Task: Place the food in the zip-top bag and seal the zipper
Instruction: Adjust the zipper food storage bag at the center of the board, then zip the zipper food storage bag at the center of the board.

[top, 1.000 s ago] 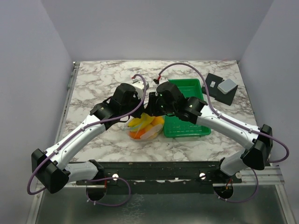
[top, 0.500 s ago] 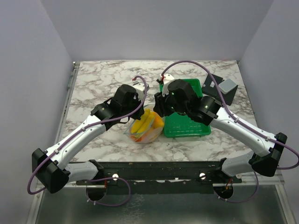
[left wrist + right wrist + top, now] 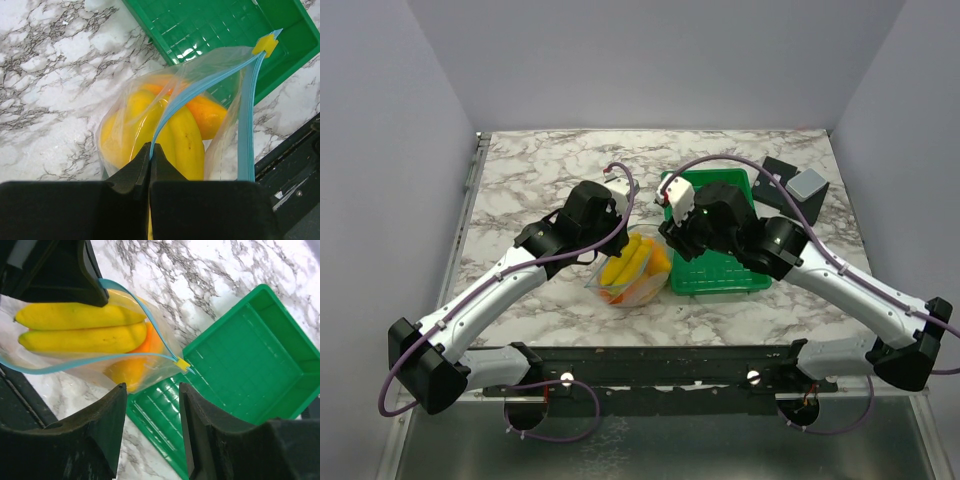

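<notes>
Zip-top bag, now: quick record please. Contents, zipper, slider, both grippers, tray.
bag: zip-top bag, clear, left of the tray in the top view
contents: food, yellow and orange pieces, inside
zipper: unsealed, its two strips apart
slider: yellow, at the tray-side end
left gripper: shut on the zipper, partway along one strip
right gripper: open, holding nothing, over the bag's tray-side corner
tray: green tray

Bright even light, glare on green tray [image 3: 200, 35]
</notes>
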Available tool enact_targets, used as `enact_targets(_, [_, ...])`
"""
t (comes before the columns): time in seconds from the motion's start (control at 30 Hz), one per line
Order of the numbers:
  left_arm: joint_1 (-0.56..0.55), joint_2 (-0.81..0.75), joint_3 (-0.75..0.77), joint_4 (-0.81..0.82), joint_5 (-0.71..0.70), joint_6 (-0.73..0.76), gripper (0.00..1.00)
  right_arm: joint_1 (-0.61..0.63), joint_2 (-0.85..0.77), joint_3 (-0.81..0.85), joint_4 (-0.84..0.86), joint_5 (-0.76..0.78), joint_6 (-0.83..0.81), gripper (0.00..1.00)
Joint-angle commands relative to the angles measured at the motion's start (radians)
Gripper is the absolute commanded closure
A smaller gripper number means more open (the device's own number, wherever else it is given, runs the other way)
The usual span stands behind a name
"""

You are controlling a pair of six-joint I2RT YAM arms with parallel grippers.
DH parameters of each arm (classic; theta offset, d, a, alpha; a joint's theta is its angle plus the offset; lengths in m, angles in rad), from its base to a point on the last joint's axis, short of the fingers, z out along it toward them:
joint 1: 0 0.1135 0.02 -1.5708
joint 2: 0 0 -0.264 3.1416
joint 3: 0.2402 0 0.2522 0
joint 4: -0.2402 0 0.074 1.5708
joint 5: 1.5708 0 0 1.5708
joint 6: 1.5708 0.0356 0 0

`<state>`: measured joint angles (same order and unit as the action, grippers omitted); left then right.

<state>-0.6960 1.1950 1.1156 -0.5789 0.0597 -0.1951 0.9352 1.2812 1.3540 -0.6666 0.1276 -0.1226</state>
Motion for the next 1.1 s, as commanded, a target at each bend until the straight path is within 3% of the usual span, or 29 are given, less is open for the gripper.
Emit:
enact_targets(0.0, [-0.005,-0.023,-0.01,-0.019,-0.007,0.016,1.0,-0.028,-0.041,-0.052,0.084,-0.02,-0.185,0.48])
enact_targets(0.13, [-0.005,-0.032,-0.016,-0.018,0.004,0.016,1.0,-0.094,-0.073,-0.086,0.145,-0.114,-0.282,0.44])
enact_targets(0.3, [-0.006,-0.044,-0.02,-0.016,0.016,0.02,1.0,-0.23,-0.071,-0.07,0.136,-0.403,-0.352,0.42])
enact_targets(0.5, [-0.005,-0.055,-0.029,-0.01,0.031,0.021,1.0,-0.319,0.015,0.005,0.017,-0.707,-0.431,0.42])
enact_targets(0.63, [-0.006,-0.056,-0.032,-0.007,0.036,0.021,1.0,-0.387,0.047,-0.021,0.028,-0.886,-0.451,0.42])
enact_targets(1.07, [-0.006,-0.046,-0.033,-0.007,0.039,0.017,1.0,-0.457,0.079,-0.197,0.25,-1.119,-0.507,0.39])
